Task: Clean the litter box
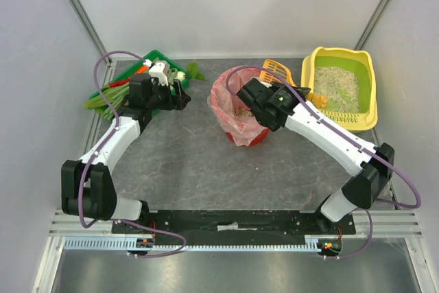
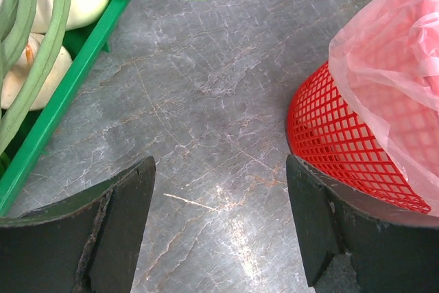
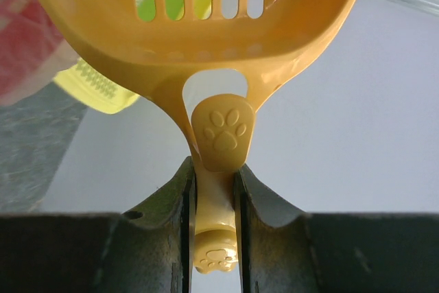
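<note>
The yellow litter box with pale litter stands at the back right; its slotted rim shows in the right wrist view. My right gripper is shut on the handle of an orange slotted scoop, held in the air between the red basket and the litter box. In its wrist view the paw-print handle is pinched between the fingers and the scoop head looks empty. My left gripper is open over bare tabletop, with nothing between its fingers.
A red mesh basket lined with a pink bag stands mid-table, close to my left gripper's right finger. A green tray of vegetables sits at the back left. White walls enclose the table.
</note>
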You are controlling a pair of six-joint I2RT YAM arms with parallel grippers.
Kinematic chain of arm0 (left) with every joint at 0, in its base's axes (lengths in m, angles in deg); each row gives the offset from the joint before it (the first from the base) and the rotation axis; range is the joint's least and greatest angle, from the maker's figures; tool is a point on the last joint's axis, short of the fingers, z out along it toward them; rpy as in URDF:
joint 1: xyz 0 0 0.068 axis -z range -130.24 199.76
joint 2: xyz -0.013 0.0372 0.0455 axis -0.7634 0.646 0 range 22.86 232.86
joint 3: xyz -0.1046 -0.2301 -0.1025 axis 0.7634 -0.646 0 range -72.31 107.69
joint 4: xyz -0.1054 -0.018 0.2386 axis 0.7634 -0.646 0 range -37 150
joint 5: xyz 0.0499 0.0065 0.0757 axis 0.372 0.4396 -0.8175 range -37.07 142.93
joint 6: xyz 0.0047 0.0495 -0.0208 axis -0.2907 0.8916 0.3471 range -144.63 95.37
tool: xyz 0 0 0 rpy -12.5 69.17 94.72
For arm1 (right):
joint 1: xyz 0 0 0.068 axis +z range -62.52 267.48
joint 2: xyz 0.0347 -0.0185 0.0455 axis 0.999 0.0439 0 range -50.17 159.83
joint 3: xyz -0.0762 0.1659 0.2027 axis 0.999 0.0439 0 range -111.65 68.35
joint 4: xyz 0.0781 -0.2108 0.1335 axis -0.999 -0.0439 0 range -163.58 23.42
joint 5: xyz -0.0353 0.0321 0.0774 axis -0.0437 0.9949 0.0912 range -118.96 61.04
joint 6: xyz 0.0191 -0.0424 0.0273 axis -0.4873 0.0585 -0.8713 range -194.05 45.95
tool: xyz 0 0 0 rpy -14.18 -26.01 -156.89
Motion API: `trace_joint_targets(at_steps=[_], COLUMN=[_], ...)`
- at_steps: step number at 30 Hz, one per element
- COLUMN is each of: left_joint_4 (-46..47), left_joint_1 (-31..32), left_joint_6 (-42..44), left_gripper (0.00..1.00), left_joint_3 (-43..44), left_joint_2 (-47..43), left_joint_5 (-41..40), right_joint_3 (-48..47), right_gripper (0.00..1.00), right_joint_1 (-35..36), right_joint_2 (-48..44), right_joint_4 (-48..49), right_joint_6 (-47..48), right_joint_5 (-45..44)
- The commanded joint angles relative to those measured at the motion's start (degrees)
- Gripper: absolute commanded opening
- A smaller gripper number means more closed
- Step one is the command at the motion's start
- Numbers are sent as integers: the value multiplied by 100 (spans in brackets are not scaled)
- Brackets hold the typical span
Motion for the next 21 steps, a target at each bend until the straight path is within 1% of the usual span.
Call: trace_joint_targets(at_steps=[1,6,13,15,18,21], left_joint_4=[221,238,291,300,274,265], left_joint_1=[-31,-31,-31,-31,-23,-31], left_joint_6=[73,73,47,38,47,64], left_gripper=[84,84,84,84,84,84], left_joint_3=[229,299,422,422,448,466], left_joint_2=[85,173,322,349,331,322], left_joint_5=[-18,-18,9,9,18,0], right_joint_3=[265,565,539,513,206,389], right_gripper=[0,0,0,0,0,0], right_joint_1=[289,405,422,431,606,633], right_joint_2=[-252,-243,-190,-138,3,-58], right_joint_4=[1254,1185,1027,948,772,790], right_joint_6=[1526,1492,1404,1386,1272,1237], right_joint_5=[-1088,-1079,-833,-631,-455,-708])
